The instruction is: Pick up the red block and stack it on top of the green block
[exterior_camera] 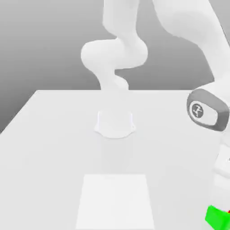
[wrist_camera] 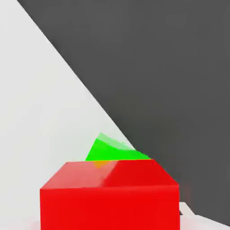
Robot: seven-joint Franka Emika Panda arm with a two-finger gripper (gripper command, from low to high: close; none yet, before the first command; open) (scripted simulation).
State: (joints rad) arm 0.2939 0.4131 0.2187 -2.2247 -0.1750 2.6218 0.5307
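Red block [wrist_camera: 108,197] is sitting right below the gripper [exterior_camera: 222,197]; whether it is gripped or released I cannot tell. Green block [wrist_camera: 110,150] is peeking out just beyond it. Stacking is still to come; next calls for lifting once the red block is gripped.

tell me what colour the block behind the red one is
Bright green, seen best in the hand view, just past the red block.

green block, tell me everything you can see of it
The green block is a small bright green cube, plain and matte. In the exterior view it sits on the white table at the lower right corner, partly cut off by the edge, below the arm. In the hand view it peeks out behind the red block; whether they touch I cannot tell.
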